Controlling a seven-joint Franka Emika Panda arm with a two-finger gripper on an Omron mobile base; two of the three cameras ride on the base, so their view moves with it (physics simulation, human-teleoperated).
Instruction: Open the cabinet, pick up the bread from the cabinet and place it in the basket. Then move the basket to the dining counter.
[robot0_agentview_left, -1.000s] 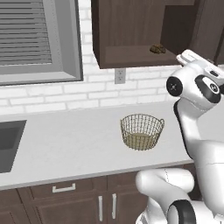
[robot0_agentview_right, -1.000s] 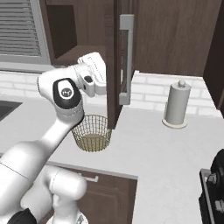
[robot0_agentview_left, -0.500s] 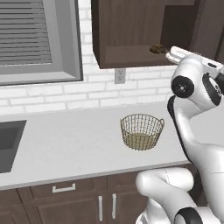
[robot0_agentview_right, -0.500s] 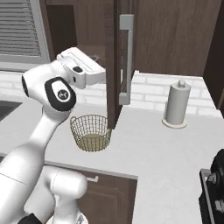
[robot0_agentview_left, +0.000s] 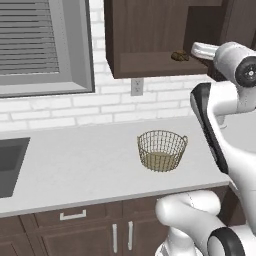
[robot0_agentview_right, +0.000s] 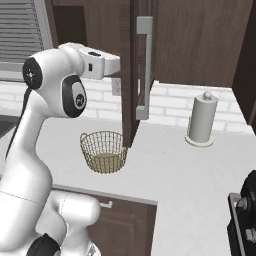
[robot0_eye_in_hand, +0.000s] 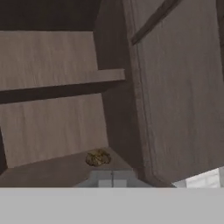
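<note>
The dark brown cabinet (robot0_agentview_left: 145, 35) stands open, its door (robot0_agentview_right: 128, 75) swung out toward me with the silver bar handle (robot0_agentview_right: 144, 65) on it. The bread (robot0_agentview_left: 180, 56), a small lumpy brown roll, lies on the bottom shelf. In the hand view the bread (robot0_eye_in_hand: 98, 158) sits just ahead of my gripper (robot0_eye_in_hand: 112, 177). My gripper (robot0_agentview_left: 196, 48) is shut and empty, level with the shelf, just right of the bread. The wire basket (robot0_agentview_left: 161, 150) stands empty on the white worktop below; its other side (robot0_agentview_right: 103, 151) shows beside the door's lower edge. The dining counter is out of view.
A paper towel roll (robot0_agentview_right: 201, 120) stands at the back right of the worktop (robot0_agentview_right: 175, 170). A dark sink (robot0_agentview_left: 10, 165) is at the far left under the window (robot0_agentview_left: 45, 45). A stove corner (robot0_agentview_right: 244, 220) shows at the lower right. An upper shelf (robot0_eye_in_hand: 57, 81) crosses the cabinet inside.
The arm has straightened upward and the hand has risen and moved left, from beside the open door to the cabinet opening near the bread. Basket and door have not moved.
</note>
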